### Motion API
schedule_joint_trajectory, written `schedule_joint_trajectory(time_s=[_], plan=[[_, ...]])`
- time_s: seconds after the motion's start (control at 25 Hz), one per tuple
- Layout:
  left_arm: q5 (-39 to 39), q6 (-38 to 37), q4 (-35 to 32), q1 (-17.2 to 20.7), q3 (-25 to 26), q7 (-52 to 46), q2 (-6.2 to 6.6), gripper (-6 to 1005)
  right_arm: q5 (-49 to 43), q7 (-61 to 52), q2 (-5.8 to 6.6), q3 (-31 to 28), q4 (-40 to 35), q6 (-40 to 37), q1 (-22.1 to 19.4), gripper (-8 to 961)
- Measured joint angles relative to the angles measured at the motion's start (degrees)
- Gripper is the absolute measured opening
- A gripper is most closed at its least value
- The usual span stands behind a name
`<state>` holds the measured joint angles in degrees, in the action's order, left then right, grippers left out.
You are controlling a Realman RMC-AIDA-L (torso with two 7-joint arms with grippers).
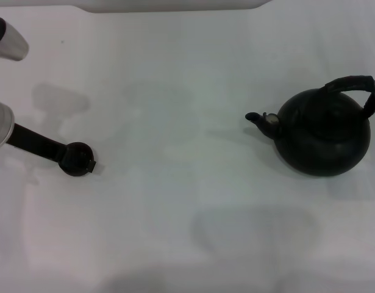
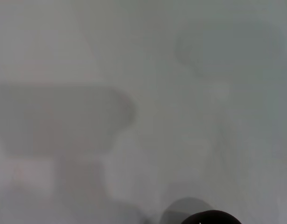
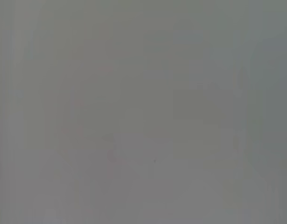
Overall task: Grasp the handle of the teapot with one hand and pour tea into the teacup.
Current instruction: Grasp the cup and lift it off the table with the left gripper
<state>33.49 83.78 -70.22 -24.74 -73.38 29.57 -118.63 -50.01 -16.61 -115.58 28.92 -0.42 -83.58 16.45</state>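
The round black teapot [image 1: 323,135] stands on the white table at the right, its spout [image 1: 262,119] pointing left and its ribbed black handle [image 1: 357,85] arching over the top. Nothing touches it. The small black teacup [image 1: 75,159] sits at the left of the table. My left gripper [image 1: 77,160] reaches in from the left edge on a black link and closes around the cup, one fingertip [image 1: 92,165] showing on its far side. The cup's dark rim also shows in the left wrist view [image 2: 211,218]. No tea is visible. My right gripper is out of view.
The white table [image 1: 175,201] runs between the cup and the teapot, marked only by faint shadows. A pale raised edge [image 1: 175,6] runs along the back. The right wrist view shows only a plain grey surface.
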Motion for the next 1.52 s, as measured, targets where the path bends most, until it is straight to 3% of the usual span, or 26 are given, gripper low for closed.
schedule_joint_trajectory(time_s=[0.72,1.16,1.52], plan=[[-1.0,0.2,2.3,-1.9,0.0,-0.3,0.01,851,0.0,0.0,0.09,0.0,-0.2,-0.1,0.4,880],[-1.8,0.4,2.6,-2.7,0.0,-0.3,-0.01,702,0.0,0.0,0.09,0.0,0.0,0.0,0.5,880],[-2.8,1.6,-0.4,-7.7,0.2,0.4,0.32,703,0.0,0.0,0.09,0.2,0.1,-0.1,1.4,880]])
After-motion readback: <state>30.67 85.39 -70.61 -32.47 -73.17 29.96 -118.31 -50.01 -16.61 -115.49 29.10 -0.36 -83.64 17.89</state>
